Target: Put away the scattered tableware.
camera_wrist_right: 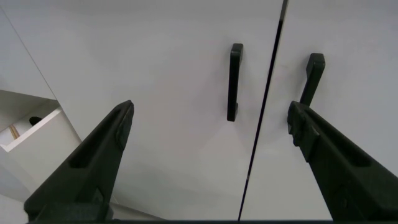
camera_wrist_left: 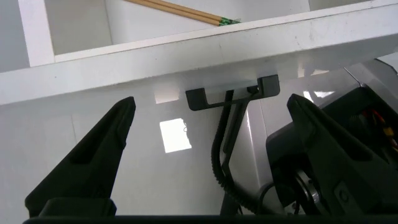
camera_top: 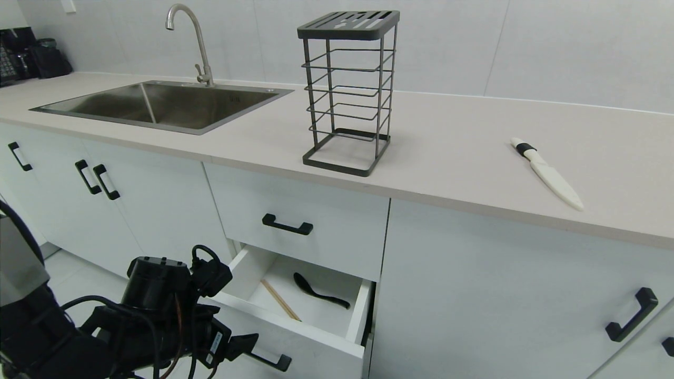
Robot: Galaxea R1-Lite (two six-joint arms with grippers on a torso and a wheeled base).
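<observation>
Surface (camera_top: 447,158) first: long pale run with the wire knife rack (camera_top: 347,95) upright near its front edge, and the white knife (camera_top: 547,173) lying flat well to the rack's right, not put away. Below the rack, the lower drawer (camera_top: 355,316) stands pulled out. Your left gripper (camera_wrist_left: 211,106) sits low in front of it, spread wide and holding nothing, with the drawer handle (camera_wrist_left: 233,94) lined up between the two fingers; you cannot tell from here whether it touches. Your right gripper (camera_wrist_right: 211,109) is likewise spread and empty, facing the cabinet doors. Inside the drawer lie a black spoon (camera_top: 318,290) and a pair of chopsticks (camera_top: 280,301), apart from each other on the drawer floor. Reading: small tableware is stowed and the drawer step is in hand. Next likely calls for pushing the drawer front squarely shut, then fetching the knife and feeding it blade-down through the rack's top slots.
</observation>
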